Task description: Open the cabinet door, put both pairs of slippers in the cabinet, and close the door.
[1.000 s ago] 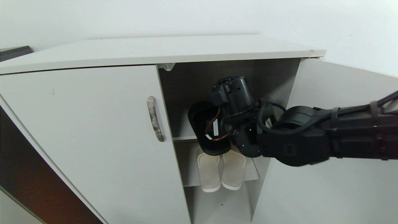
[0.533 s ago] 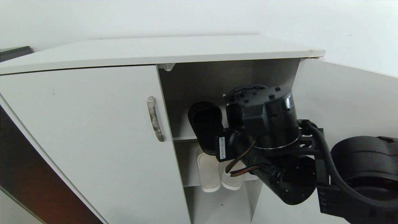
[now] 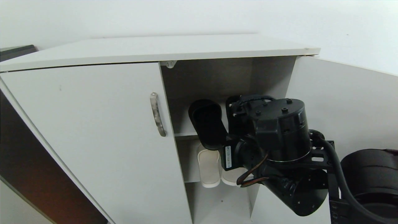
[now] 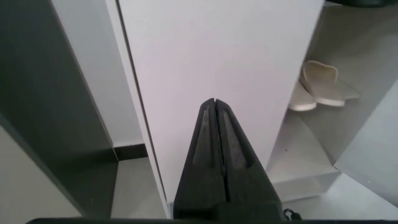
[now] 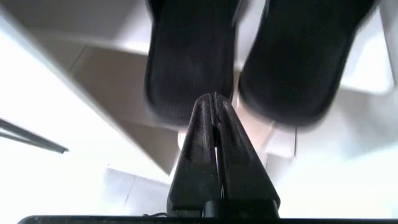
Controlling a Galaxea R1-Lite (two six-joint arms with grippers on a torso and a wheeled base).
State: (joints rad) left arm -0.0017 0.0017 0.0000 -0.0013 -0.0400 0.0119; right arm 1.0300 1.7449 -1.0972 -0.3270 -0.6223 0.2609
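1. The boxy white laminate cabinet [image 3: 155, 49] is plain white on its top and doors, and shadowed grey-brown on its inner back panel.
2. The curved metal door handle [image 3: 158, 114] is brushed silver.
3. The pair of black rubbery slippers [image 3: 207, 123] is black throughout, with a fine dotted grain.
4. The pair of flat cream-white slippers [image 3: 209, 169] is plain cream.

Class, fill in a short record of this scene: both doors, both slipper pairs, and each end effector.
Right door: open
Left door: closed
Black slippers: upper shelf, side by side
White slippers: shelf below, heels over its edge
Right end effector: shut, empty, near black slippers
Left end effector: shut, empty, facing left door
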